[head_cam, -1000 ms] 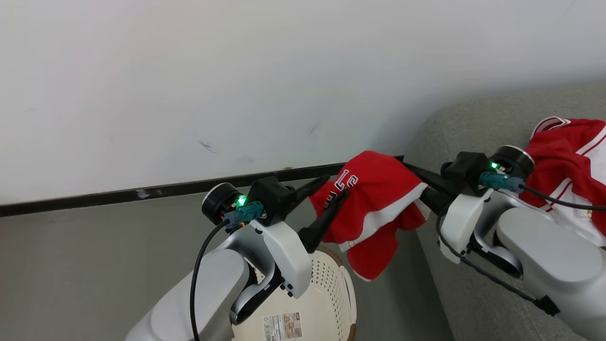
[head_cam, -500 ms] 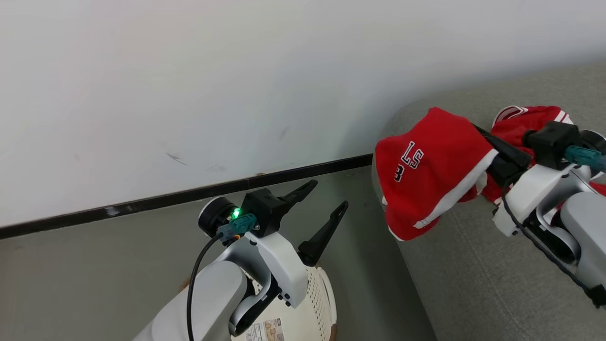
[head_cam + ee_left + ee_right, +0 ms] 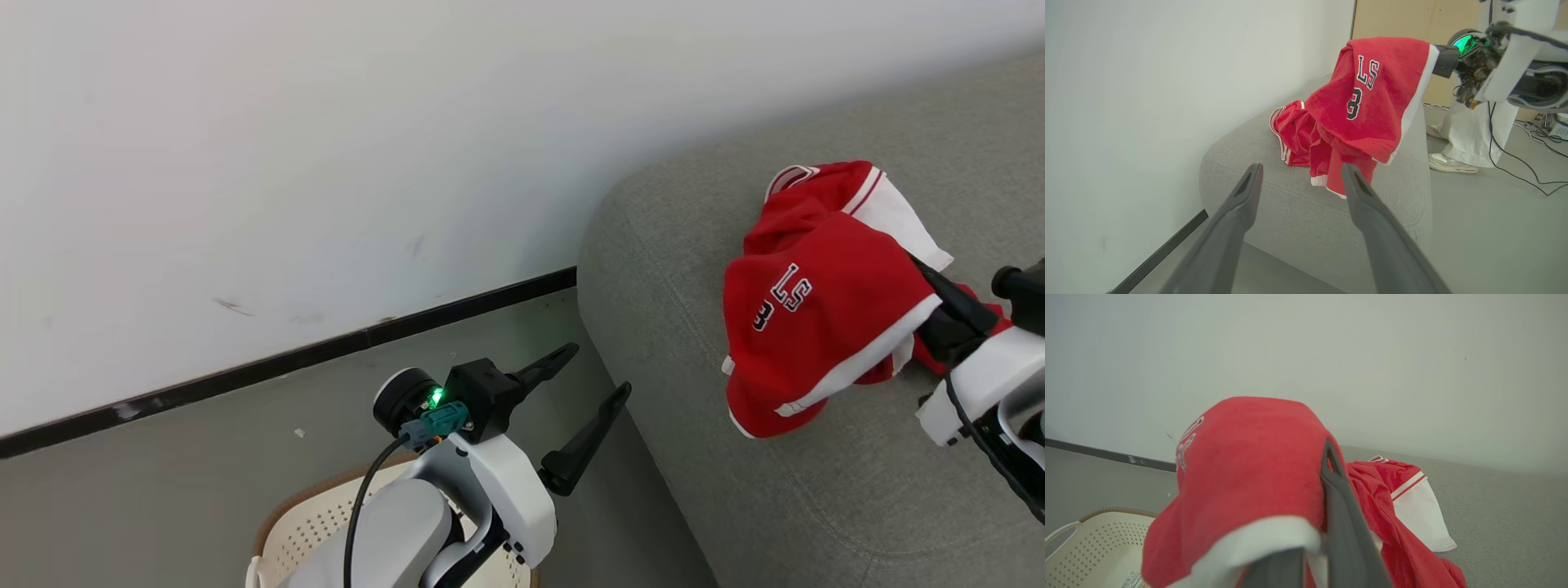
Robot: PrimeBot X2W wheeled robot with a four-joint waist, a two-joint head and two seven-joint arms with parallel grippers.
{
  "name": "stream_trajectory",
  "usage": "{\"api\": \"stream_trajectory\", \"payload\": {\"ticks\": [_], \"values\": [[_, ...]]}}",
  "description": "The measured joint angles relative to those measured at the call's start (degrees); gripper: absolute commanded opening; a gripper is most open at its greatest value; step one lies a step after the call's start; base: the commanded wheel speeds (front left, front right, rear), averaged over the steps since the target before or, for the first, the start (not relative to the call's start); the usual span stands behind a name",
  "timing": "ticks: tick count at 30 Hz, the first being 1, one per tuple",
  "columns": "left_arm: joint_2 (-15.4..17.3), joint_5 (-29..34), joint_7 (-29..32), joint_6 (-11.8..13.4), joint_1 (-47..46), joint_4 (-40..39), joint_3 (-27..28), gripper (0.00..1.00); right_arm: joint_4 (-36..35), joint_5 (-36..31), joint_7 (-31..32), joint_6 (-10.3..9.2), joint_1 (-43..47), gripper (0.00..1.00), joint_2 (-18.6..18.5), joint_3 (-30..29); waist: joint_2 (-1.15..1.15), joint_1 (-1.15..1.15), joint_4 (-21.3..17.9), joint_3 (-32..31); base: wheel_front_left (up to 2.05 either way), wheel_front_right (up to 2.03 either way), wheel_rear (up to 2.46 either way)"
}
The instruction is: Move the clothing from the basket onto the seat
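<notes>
A red garment of the clothing (image 3: 816, 318), with white lettering and a white hem, hangs just above the grey seat (image 3: 678, 269). My right gripper (image 3: 927, 282) is shut on it, fingertips buried in the fabric. The right wrist view has this garment (image 3: 1249, 465) draped over a dark finger (image 3: 1339, 506). A second red-and-white garment (image 3: 824, 188) lies crumpled on the seat behind it. My left gripper (image 3: 598, 370) is open and empty over the floor, left of the seat's edge; its fingers (image 3: 1367, 204) point toward the hanging garment (image 3: 1372, 106). The cream basket (image 3: 318, 523) sits below my left arm.
A white wall with a black baseboard (image 3: 326, 351) runs behind the grey floor. Beyond the seat's far end stands a person in white trousers and shoes (image 3: 1453, 163). Cables (image 3: 1527, 163) trail on the floor there.
My left gripper has opened and let go of the lettered garment. The right arm has carried that garment rightward over the seat. The head camera has turned, shifting the whole picture.
</notes>
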Motion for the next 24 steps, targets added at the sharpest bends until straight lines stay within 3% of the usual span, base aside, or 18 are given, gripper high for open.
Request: {"api": "stream_trajectory", "payload": {"ticks": [12,24], "values": [[-0.4,-0.6,-0.8,-0.6,0.5,-0.5,-2.3,1.0,-3.5,-2.4,0.0,0.0,9.9,0.0,0.2,-8.5,0.0,0.0,-6.2,-0.3,0.0,0.0,0.0],[-0.4,-0.5,-1.6,0.6,1.4,-0.5,-1.8,1.0,-6.3,-3.1,0.0,0.0,7.9,0.0,0.9,-7.8,0.0,0.0,-11.0,1.1,0.0,0.0,0.0]]}}
